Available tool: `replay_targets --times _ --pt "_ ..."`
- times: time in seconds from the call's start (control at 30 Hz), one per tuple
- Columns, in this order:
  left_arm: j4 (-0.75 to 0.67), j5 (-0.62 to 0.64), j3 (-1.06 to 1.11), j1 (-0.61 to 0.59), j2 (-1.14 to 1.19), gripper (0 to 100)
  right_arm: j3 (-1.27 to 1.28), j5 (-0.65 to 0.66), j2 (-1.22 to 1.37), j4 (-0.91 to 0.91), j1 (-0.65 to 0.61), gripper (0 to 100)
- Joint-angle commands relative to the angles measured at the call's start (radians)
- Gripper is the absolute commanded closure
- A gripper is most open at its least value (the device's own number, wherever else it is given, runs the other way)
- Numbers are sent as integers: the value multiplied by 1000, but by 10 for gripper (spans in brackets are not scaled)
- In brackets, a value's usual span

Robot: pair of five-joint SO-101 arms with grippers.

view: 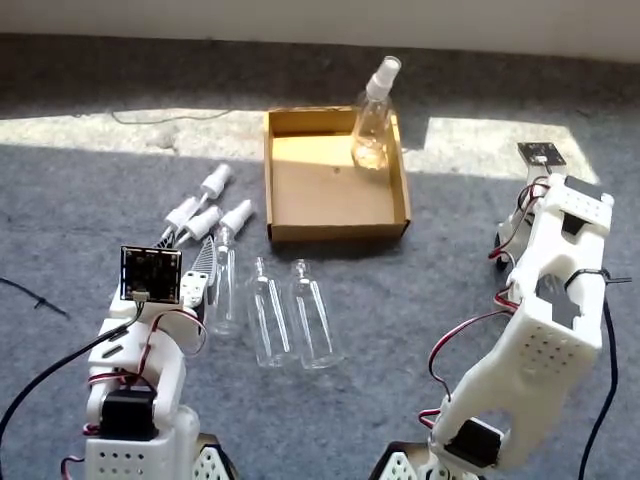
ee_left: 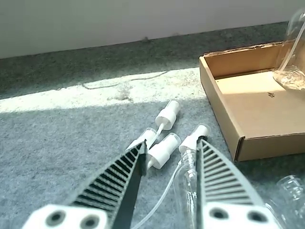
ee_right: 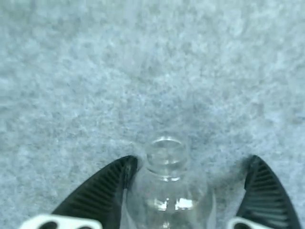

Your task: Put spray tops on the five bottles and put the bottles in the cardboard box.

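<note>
Care first: I'd centre the part-open left gripper (ee_left: 171, 144) on one white plastic spray top (ee_left: 162, 150); right gripper (ee_right: 191, 163), wide open, straddles a clear uncapped bottle (ee_right: 167, 198).

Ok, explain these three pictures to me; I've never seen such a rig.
Two white robot arms stand on grey carpet: left arm, right arm. One picture looks down from above; the other two come from a camera on each arm's wrist. The brown cardboard box holds one clear bottle with a white spray top. Beside it lie four loose white spray tops and three clear bottles. The left gripper is open above them. The right gripper is open around a fifth bottle, uncapped; nothing is gripped.
</note>
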Motion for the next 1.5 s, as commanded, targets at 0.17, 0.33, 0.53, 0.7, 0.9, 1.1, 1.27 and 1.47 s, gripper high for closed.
replay_targets --times 0.17,0.33,0.53,0.7,0.9,1.1,1.27,1.47 --pt "-12 -2 -2 -2 -8 832 -59 -2 33 -13 4 751" --pt "-12 -2 -2 -2 -8 832 -59 3 30 -12 5 865" --pt "-12 -2 -2 -4 -8 832 -101 -2 27 21 5 957" --pt "-12 -2 -2 -4 -8 832 -269 -2 27 214 1 964" --pt "-12 -2 -2 -5 -8 832 -504 -3 27 441 -1 965" --pt "-12 -2 -2 -7 -8 832 -696 -14 27 615 -21 985" --pt "-12 -2 -2 -5 -8 832 -802 -89 25 618 -25 995" --pt "-12 -2 -2 -4 -8 832 -791 -91 -13 619 -25 995"
